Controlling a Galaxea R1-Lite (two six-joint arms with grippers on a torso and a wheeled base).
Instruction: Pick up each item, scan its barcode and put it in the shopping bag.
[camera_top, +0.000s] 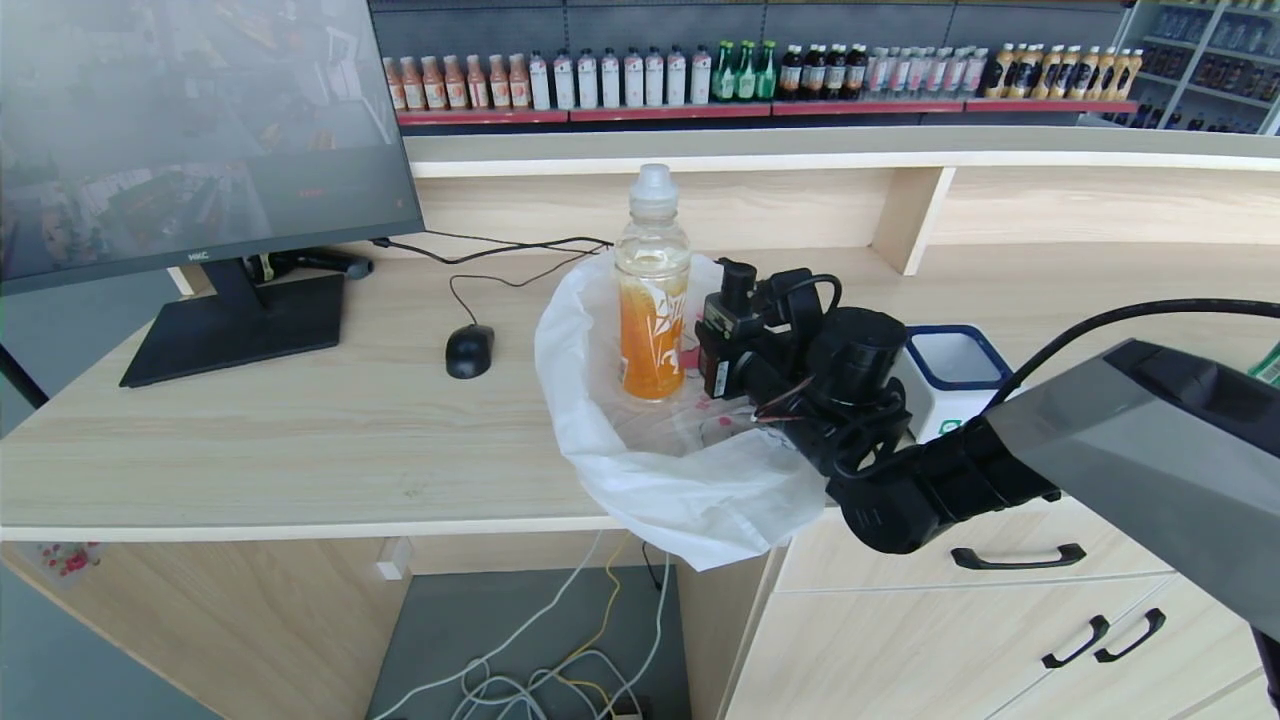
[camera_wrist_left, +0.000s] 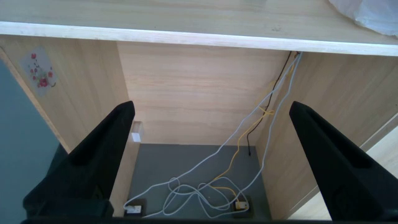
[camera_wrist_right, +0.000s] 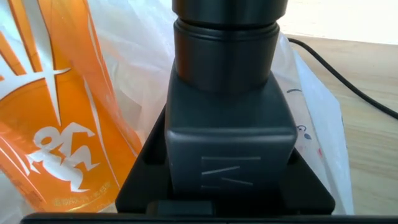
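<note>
My right gripper (camera_top: 745, 360) sits just over the open mouth of the white plastic shopping bag (camera_top: 690, 490). Its fingers are closed against a dark grey, square-bodied bottle with a round black cap (camera_wrist_right: 229, 134), which I hold upright between them. Inside the bag, just beside that dark bottle and on my left of it, a clear plastic bottle of orange drink with a white cap (camera_top: 652, 300) stands upright. The bag rests on the light wooden counter (camera_top: 300, 440), with its front edge drooping over the counter's lip.

My left gripper (camera_wrist_left: 211, 112) is held back in front of the counter. Its two black fingers (camera_wrist_left: 106, 149) are spread wide with nothing between them, and it faces the recess under the counter, where white and yellow cables (camera_wrist_left: 205, 186) lie tangled on the floor.

Just beyond my right wrist stands a white box with a dark blue rim (camera_top: 950, 375). Well to the left of the bag are a black computer mouse (camera_top: 469, 350) and a large black monitor on a flat stand (camera_top: 190, 130).
</note>
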